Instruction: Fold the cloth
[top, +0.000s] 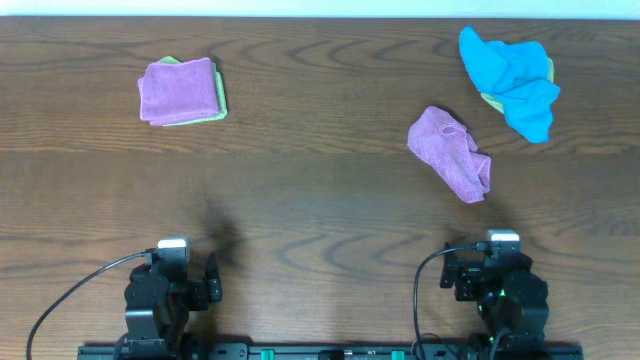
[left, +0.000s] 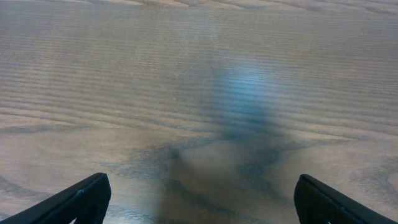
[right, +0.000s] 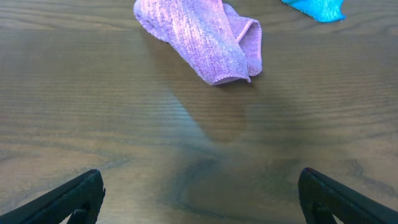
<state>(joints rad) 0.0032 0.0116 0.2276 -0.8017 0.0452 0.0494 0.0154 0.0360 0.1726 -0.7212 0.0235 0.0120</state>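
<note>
Left claw (left: 202, 190) and right claw (right: 199, 186) gape wide, empty; pinching the crumpled purple cloth (right: 199, 43) mid-bunch risks a crooked fold.

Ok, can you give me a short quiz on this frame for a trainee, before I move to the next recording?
1. True or false: the left gripper is holding a cloth.
2. Fill in: the folded purple cloth lies on top of a ____ cloth.
3. Which cloth lies nearest the right gripper? A the folded purple cloth; B the crumpled purple cloth; C the blue cloth.

Key
1. False: its fingers are spread over bare wood and hold nothing.
2. Green: the green cloth shows at the edges.
3. B.
</note>
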